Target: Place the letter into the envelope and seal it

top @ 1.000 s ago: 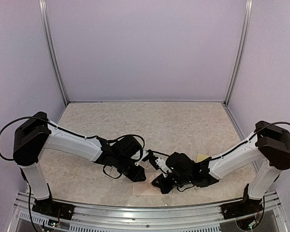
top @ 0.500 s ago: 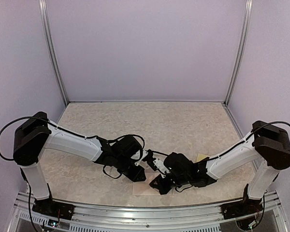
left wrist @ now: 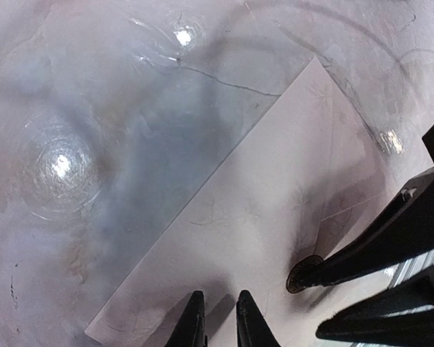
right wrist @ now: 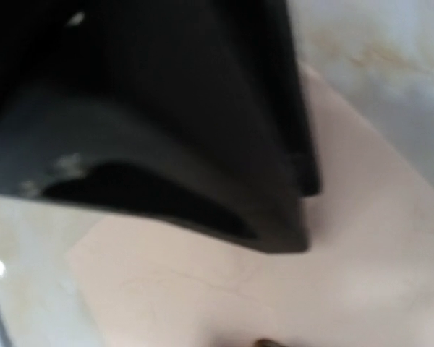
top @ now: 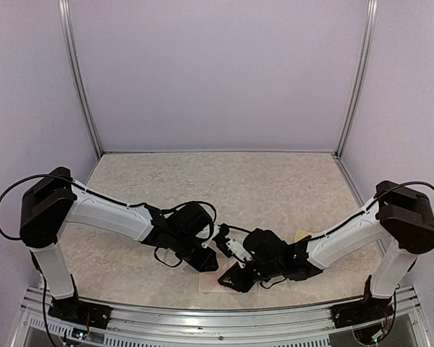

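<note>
Envelope (left wrist: 246, 231) position: flat on the worktop (top: 275, 188), near its front edge, between the two hands.
Handling (judged): very light, thin and limp; it probably slides on the glossy top, creases easily, and has little edge to grip while lying flat.
Hold (judged): press down on the face to pin it, or pinch an edge or corner.
Left hand (left wrist: 218, 303): fingers spread only a sliver, nothing between them; tips over the envelope's left part, contact uncertain.
Right hand (left wrist: 309, 309): fingers slightly parted, pinching nothing seen.
Flap (left wrist: 347, 144): appears folded down.
Sticker (left wrist: 298, 282): round, brown, at the flap point, under a right fingertip.
Hidden: letter not visible; envelope's near corner cut off; right wrist view blurred and mostly blocked by a dark finger.
</note>
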### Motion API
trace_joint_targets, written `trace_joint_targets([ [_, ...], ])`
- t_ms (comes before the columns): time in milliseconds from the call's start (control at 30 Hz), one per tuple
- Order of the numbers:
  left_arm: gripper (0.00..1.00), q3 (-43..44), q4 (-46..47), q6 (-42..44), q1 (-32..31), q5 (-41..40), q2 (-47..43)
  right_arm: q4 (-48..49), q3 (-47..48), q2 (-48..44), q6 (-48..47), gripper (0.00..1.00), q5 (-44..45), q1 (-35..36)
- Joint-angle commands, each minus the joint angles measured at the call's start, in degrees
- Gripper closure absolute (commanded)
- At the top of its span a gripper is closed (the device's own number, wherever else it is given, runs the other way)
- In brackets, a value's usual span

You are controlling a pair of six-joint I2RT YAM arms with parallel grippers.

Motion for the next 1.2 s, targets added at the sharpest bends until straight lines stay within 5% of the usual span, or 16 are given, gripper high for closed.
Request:
trace_joint_targets([
  [0, 0.86, 0.5, -0.7, 0.2, 0.2, 0.1, 1.6, 1.5, -0.2, -2.4, 0.2, 0.63, -2.2, 0.8],
  [167, 0.86, 0.5, -0.7, 0.2, 0.2, 0.1, 1.5, 2.3, -1.4, -5.8, 1.3, 0.46, -3.0, 0.8],
  [333, 0.86, 0.5, -0.8, 0.2, 0.2, 0.1, 1.6, 2.9, -3.1, -9.6, 2.4, 0.42, -1.9, 0.8],
  [633, 0.86, 0.6, -0.8, 0.2, 0.2, 0.1, 1.8, -1.8, -3.5, -9.8, 5.1, 0.99, 6.7, 0.5],
  [1167, 0.86, 0.6, -0.8, 0.1, 0.3, 0.2, 2.0, 2.4, -2.3, -1.5, 5.5, 1.00, 4.1, 0.6],
])
